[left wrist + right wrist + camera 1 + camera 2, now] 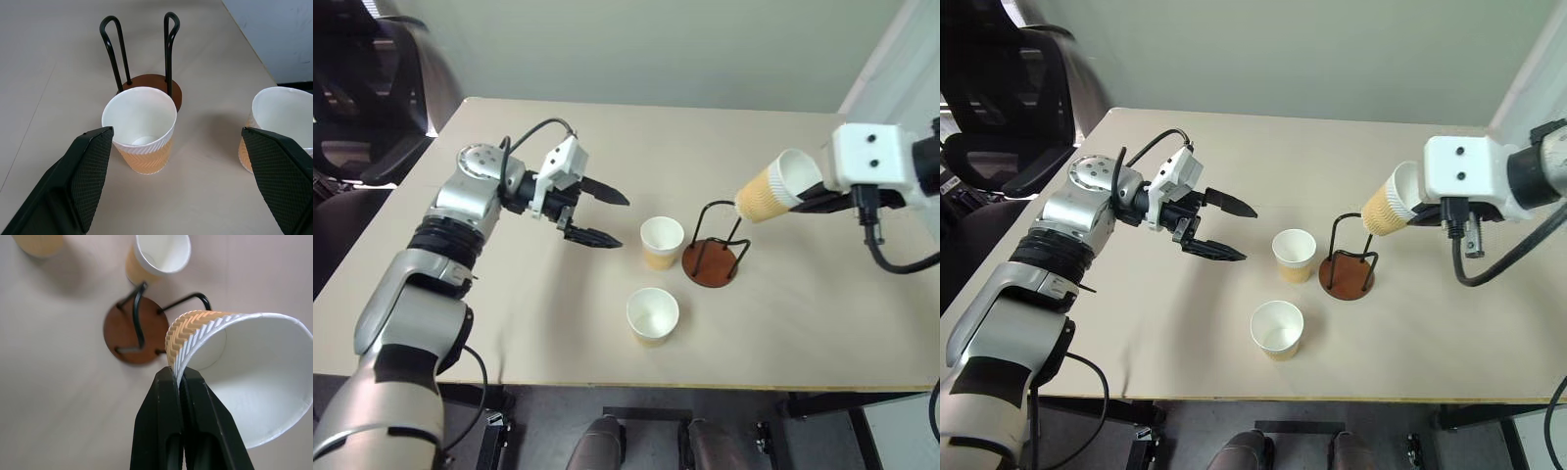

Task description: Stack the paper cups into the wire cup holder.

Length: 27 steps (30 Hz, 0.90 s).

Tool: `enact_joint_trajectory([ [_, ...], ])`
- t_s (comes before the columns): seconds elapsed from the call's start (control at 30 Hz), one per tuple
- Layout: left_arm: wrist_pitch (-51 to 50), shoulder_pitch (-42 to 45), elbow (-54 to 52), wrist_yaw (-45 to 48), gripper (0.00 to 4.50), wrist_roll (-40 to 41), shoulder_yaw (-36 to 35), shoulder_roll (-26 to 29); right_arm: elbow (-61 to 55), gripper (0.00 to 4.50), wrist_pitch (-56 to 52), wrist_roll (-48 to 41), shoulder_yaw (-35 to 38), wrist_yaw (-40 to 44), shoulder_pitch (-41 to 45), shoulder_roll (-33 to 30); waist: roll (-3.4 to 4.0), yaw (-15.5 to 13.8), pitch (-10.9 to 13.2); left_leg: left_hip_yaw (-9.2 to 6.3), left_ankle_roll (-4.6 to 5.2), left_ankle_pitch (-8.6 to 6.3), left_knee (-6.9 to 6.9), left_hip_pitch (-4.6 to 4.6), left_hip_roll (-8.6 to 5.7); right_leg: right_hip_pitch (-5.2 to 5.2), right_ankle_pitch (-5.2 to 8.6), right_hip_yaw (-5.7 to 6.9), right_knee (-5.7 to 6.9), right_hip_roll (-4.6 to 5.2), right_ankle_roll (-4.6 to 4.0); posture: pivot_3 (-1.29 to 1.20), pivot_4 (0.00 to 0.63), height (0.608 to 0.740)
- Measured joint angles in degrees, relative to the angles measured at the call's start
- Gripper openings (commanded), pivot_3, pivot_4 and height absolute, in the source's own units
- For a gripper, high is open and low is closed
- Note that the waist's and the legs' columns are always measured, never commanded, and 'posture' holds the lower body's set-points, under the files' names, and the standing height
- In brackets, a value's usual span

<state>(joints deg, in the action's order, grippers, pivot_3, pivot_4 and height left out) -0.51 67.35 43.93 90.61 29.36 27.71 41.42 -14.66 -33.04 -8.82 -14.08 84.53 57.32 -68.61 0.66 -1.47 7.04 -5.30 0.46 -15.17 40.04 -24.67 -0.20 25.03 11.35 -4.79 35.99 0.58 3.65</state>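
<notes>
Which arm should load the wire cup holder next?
Right. The right gripper is shut on a paper cup's wall, tilted in the air above the wire cup holder. The left gripper is open and empty, beside the standing cups.

Setting: office or lab room
Evidence: plain beige table (607,147), black office chair (999,98), bare pale wall (656,49)

light: even, bright, soft overhead | shadows: faint, soft-edged on table (509,323) under left gripper (597,217) & beside paper cups (662,243) | glare: none | blur: head views sharp; wrist views: fingers (85,181) close-up slightly soft | distortion: wide-angle bend at head-view edges | dark: chair (999,88) behind left gripper
</notes>
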Motion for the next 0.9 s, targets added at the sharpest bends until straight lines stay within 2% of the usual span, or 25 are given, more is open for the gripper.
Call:
enact_joint_trajectory([
  [0.23, -0.71, 0.00, -0.19, 0.00, 4.50, 0.02, -0.12, 0.13, -1.89, 0.03, -1.35, 0.09, -1.64, 0.87, 0.33, 2.77, 0.00, -0.07, 0.00, 0.00, -0.01, 0.01, -0.01, -0.05, 0.00, 0.05, 0.01, 0.01, -0.01, 0.01, -0.01, 0.00, 0.150, 0.740],
  [0.73, -0.78, -0.07, -0.91, 0.01, 4.50, 0.01, -0.80, 0.39, 0.95, 0.03, 4.57, 4.75, -3.05, 2.13, -0.54, 3.00, 0.00, -0.04, 0.00, -0.01, 0.01, 0.00, -0.01, -0.05, 0.00, 0.07, 0.01, 0.01, 0.03, 0.01, -0.02, 0.00, 0.150, 0.740],
  [0.83, -0.79, -0.07, -0.96, 0.01, 4.50, 0.00, -0.97, 0.39, 1.03, 0.62, 5.04, 5.60, -3.05, 2.10, -0.55, 3.71, 0.00, -0.01, 0.00, -0.02, 0.01, -0.01, -0.02, -0.05, 0.00, 0.07, 0.01, 0.01, 0.03, 0.01, -0.02, 0.00, 0.150, 0.740],
  [0.9, -0.79, -0.07, -0.98, 0.01, 4.50, 0.00, -1.05, 0.38, 0.98, 1.25, 4.32, 5.57, -3.05, 2.10, -0.54, 4.56, 0.00, 0.01, 0.00, -0.01, 0.00, 0.00, -0.02, -0.05, 0.00, 0.08, 0.01, 0.01, 0.03, 0.01, -0.02, 0.00, 0.150, 0.740],
])
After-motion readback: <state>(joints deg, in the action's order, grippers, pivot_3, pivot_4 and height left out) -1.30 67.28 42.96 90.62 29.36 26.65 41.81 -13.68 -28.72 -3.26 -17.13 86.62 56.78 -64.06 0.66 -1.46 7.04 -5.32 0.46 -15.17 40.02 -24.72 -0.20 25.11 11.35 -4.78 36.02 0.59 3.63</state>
